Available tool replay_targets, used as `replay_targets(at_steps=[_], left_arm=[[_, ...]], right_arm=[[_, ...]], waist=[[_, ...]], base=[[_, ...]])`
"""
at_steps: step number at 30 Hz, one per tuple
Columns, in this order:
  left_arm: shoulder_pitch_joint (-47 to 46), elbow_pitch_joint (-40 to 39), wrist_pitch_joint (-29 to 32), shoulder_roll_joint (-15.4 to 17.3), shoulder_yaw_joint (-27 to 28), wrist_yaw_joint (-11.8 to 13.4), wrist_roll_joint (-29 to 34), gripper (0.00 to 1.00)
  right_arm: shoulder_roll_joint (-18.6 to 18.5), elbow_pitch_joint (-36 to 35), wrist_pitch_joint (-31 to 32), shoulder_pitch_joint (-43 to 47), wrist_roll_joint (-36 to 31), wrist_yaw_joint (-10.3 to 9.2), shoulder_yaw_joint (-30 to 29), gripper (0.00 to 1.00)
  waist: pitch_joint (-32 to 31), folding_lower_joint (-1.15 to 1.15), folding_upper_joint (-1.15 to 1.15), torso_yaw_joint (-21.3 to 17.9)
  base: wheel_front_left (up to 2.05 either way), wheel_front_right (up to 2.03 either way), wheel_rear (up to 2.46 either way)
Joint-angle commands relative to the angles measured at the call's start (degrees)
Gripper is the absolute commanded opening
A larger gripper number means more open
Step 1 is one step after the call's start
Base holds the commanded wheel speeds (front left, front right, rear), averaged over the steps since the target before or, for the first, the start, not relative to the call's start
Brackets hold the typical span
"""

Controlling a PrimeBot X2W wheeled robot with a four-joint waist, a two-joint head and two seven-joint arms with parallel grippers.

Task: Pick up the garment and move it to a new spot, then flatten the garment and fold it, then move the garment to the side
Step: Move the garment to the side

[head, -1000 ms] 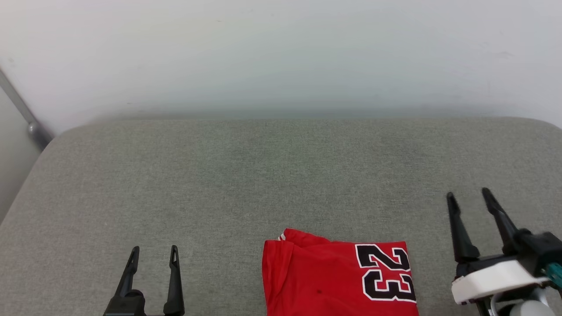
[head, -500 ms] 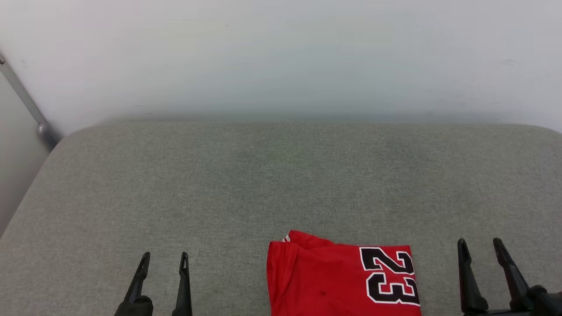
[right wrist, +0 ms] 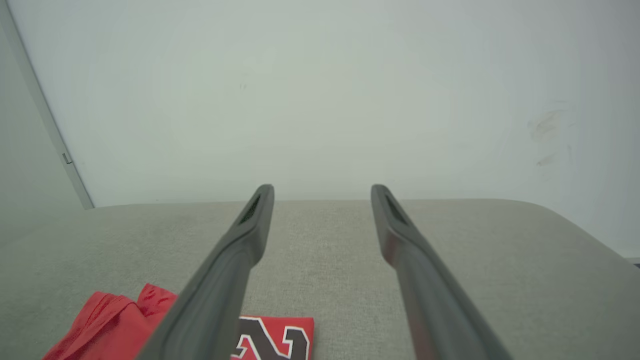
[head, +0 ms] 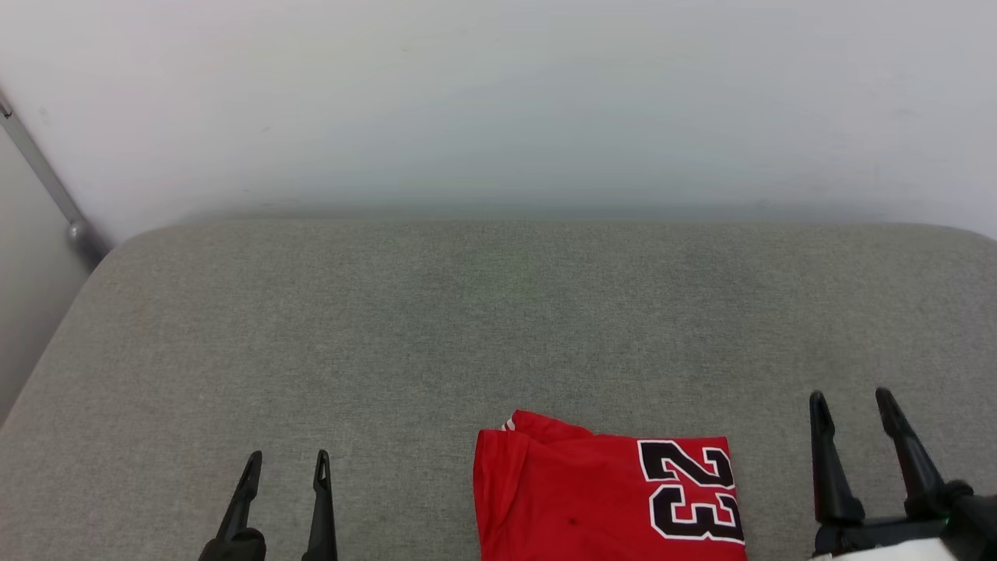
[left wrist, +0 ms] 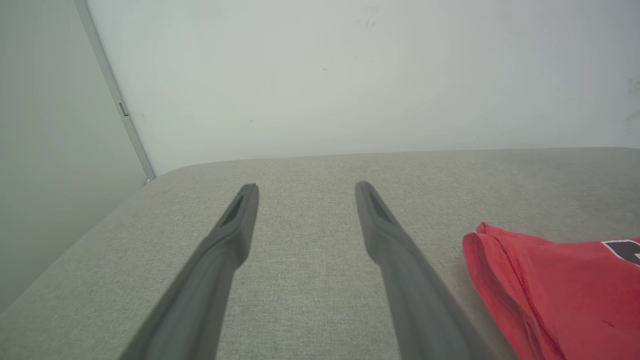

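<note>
The left pincer [head: 287, 460] stands at the lower left of the head view, its two dark fingers spread wide with nothing between them. The right pincer [head: 850, 399] at the lower right is spread just as wide and is equally empty. Only the grey fabric of the bench [head: 498, 312] shows in each gap.

The head view alone sets both pincers and the garment [head: 592, 499] in one frame. The folded red shirt lies at the lower centre, cut off by the bottom edge. It sits between the two pincers, nearer the right one and touching neither. Its black, white-outlined "23" [head: 689, 487] lies sideways on the right part of the fold.

In the left wrist view the garment [left wrist: 550, 290] lies at the lower right, beside the right-hand finger but apart from it. Its rolled left edge shows clearly, with only a sliver of the print at the frame's edge.

In the right wrist view the shirt [right wrist: 100, 325] lies at the lower left, partly behind the left-hand finger, with part of the print showing.

A pale wall [head: 498, 101] rises behind the bench. A thin grey rail [head: 47, 187] slants down it at the upper left.
</note>
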Motion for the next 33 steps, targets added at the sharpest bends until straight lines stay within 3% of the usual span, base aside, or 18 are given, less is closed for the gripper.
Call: replay_targets(at_steps=[1,10,16,26,29,33], left_arm=[[0.59,-0.2,-0.26,0.03,0.09,0.16,-0.25,1.0],[-0.82,-0.19,-0.26,-0.22,0.28,-0.13,-0.24,1.0],[-1.32,-0.29,-0.26,-0.27,0.75,-0.41,-0.03,1.0],[-3.38,-0.56,-0.26,-0.46,0.76,-0.74,-0.38,1.0],[-4.62,-0.54,-0.26,-0.5,0.6,-1.01,-0.42,1.0],[-6.3,-0.55,-0.26,-0.54,0.51,-1.41,-0.41,1.0]], right_arm=[[0.19,-0.82,-0.1,-1.69,-0.66,-0.03,0.29,1.0],[-10.13,-3.91,2.79,-17.13,-0.94,-0.03,2.75,1.0],[-17.89,-1.78,23.02,-24.5,4.32,-0.03,7.63,1.0],[-30.17,1.84,61.34,-24.1,31.38,-0.03,19.37,1.0],[-31.99,2.28,67.3,-22.62,36.94,-0.03,19.88,1.0],[-30.32,3.99,71.15,-20.56,42.75,-0.03,18.67,1.0]], waist=[[0.1,0.01,0.0,-0.04],[1.67,0.01,0.0,0.07],[2.71,0.01,0.0,0.55],[6.66,0.01,0.0,0.89],[8.33,0.01,0.0,1.33],[11.12,0.01,0.0,2.08]], base=[[0.0,0.0,0.0],[0.0,0.0,0.0],[0.0,0.0,0.0],[0.0,0.0,0.0],[0.0,0.0,0.0],[0.0,0.0,0.0]])
